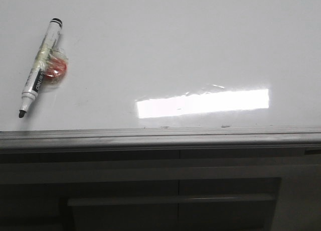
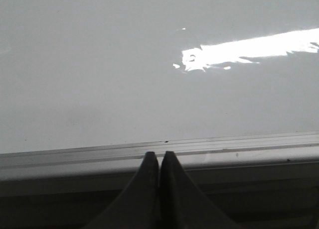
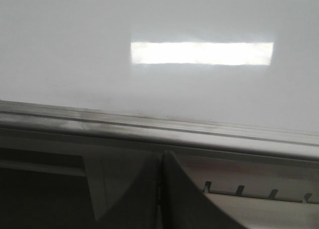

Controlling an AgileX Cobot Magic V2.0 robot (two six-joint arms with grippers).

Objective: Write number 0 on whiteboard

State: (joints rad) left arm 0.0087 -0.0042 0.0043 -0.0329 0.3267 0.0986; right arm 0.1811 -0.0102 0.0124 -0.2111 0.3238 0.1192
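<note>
The whiteboard (image 1: 165, 45) lies blank ahead of you, no 0 drawn, both the left hand (image 2: 159, 159) and right hand (image 3: 160, 162) pinched empty at its rail, so the uncapped marker (image 1: 40, 68) lying far left could roll or smear if nudged.

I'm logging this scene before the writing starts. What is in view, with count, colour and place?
whiteboard: one, glossy white, no writing seen, fills most of the front view
edge rail: one, grey metal, along the board's near edge
marker: one, white with black cap and tip, on the board's left side
red object: one, wrapped in clear film against the marker
cabinet: one, dark grey, below the rail
left gripper: dark, shut, empty
right gripper: dark, shut, empty
</note>
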